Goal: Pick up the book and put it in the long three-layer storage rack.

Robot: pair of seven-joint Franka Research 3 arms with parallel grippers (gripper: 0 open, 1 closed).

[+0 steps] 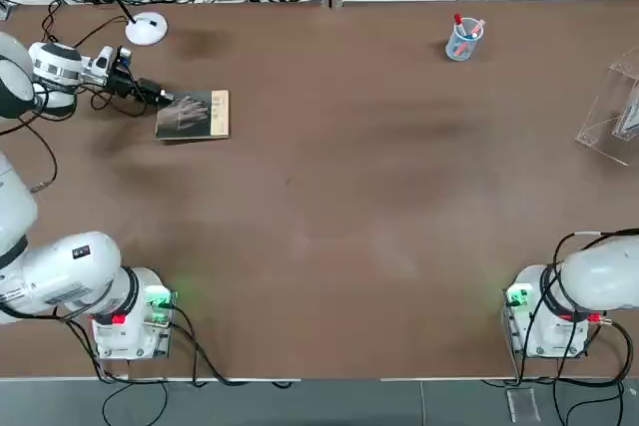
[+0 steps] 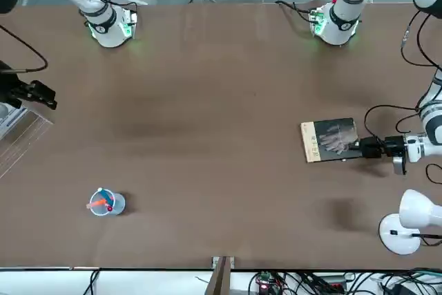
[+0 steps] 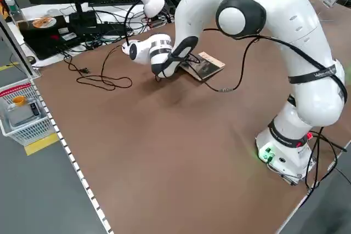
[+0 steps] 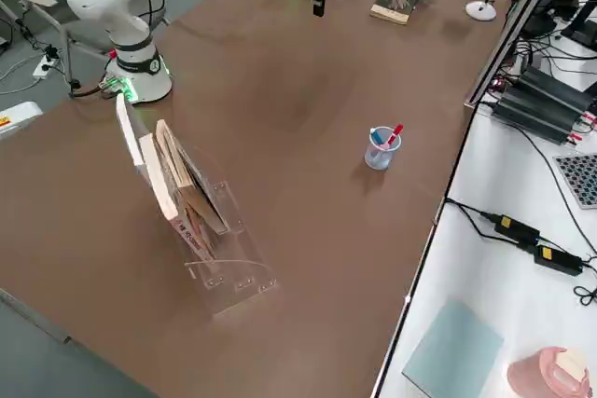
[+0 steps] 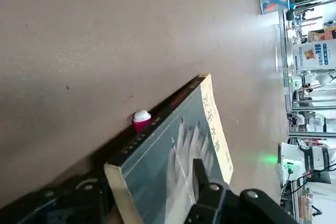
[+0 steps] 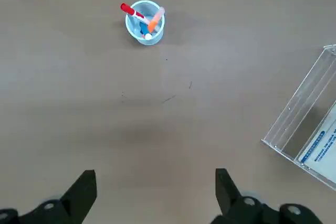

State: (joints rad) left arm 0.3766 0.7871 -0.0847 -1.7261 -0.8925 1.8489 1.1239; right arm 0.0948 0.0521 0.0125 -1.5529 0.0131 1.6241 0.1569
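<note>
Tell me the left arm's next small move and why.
Probably finish closing, then lift slightly. The left claw straddles the book's edge, one finger over the cover and one beneath, and the book looks tilted off the table. The rack stands far across the table.

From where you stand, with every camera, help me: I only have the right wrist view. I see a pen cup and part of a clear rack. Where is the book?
Observer: The book lies at the table's far left, near a white desk lamp, across the table from the rack.
Operator: Is anything gripping it?
Observer: Yes. The left gripper has one finger under the book's edge and one on its cover, that edge raised off the table.
Operator: Is the rack empty?
Observer: No. The right side view shows a few thin books or booklets leaning in it.
Operator: And my arm?
Observer: The right gripper hangs open above bare table, holding nothing.
</note>
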